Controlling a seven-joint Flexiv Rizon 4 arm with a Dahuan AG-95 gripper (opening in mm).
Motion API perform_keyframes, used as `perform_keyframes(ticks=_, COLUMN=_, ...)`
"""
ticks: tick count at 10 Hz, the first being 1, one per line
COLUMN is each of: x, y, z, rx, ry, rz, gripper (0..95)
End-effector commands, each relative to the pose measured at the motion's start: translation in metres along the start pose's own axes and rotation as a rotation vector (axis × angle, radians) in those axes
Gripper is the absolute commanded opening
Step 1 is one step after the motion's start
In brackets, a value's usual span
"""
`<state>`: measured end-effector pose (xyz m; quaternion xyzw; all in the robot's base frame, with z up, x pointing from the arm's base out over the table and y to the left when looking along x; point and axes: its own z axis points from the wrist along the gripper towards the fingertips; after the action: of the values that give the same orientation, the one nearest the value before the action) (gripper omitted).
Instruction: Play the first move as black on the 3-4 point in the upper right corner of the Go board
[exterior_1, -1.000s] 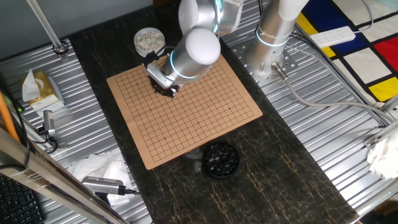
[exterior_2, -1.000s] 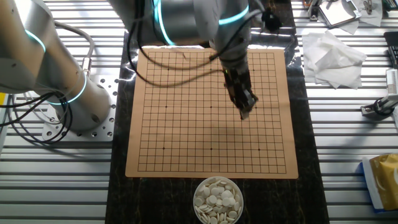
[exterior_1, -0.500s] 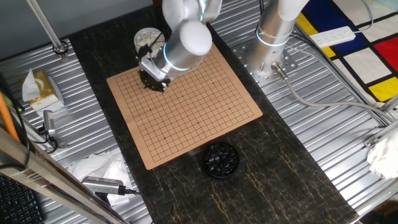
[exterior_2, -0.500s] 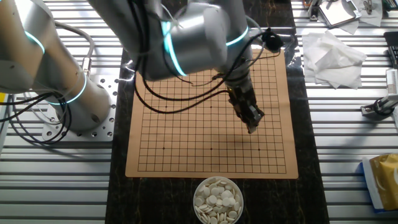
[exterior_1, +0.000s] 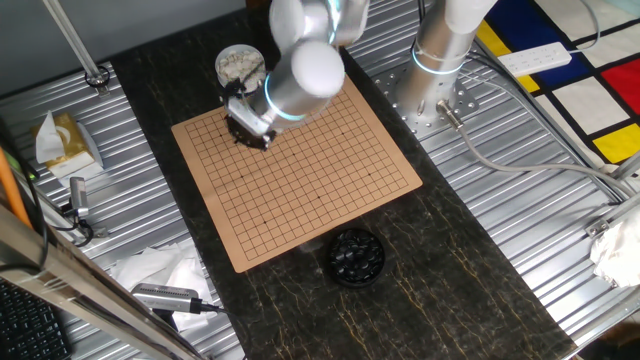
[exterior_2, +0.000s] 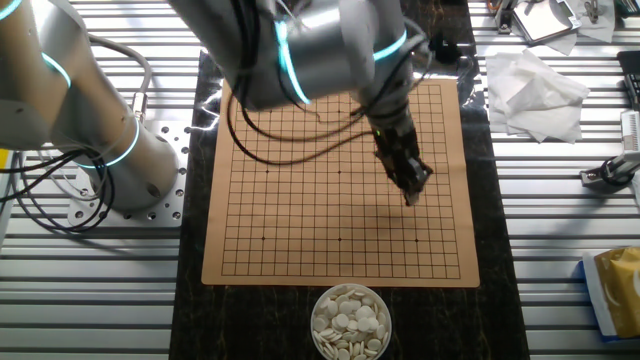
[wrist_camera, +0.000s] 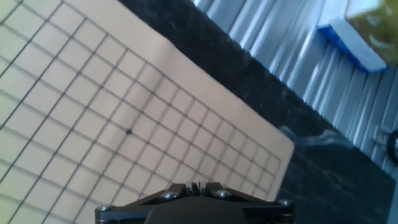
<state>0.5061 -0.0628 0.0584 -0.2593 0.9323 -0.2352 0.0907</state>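
Observation:
The tan Go board (exterior_1: 330, 190) lies bare, with no stone on its grid in any view. My gripper (exterior_1: 248, 135) hovers low over the corner region nearest the white-stone bowl (exterior_1: 240, 65), and from the other side it (exterior_2: 410, 192) hangs over the board's (exterior_2: 300, 220) right part. In the hand view the fingers (wrist_camera: 194, 186) stand close together, shut. No black stone shows between them; the tips are hidden. A star dot (wrist_camera: 129, 131) lies ahead, and the board corner (wrist_camera: 291, 144) beyond it. The 3-4 point is an unmarked crossing beside that dot.
A round black bowl of black stones (exterior_1: 355, 257) stands off the board's near edge. The bowl of white stones (exterior_2: 350, 320) sits just past the opposite edge. The arm's base (exterior_2: 90, 130) stands right of the board. Tissues (exterior_2: 535, 90) and a yellow box (wrist_camera: 373, 25) lie on the ribbed metal.
The gripper has edged a little further toward the corner by the white-stone bowl. In the last half second it shifted only slightly. Nothing on the board has changed.

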Motion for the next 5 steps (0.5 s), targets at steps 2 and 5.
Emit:
perform_keyframes(ticks=2, x=-0.0051, y=0.0017, z=0.0108, rx=-0.039, ry=-0.014, rz=0.128, gripper=0.0)
perform_keyframes(ticks=5, x=-0.0051, y=0.0017, z=0.0108, rx=-0.035, ry=-0.017, rz=0.090, gripper=0.0)
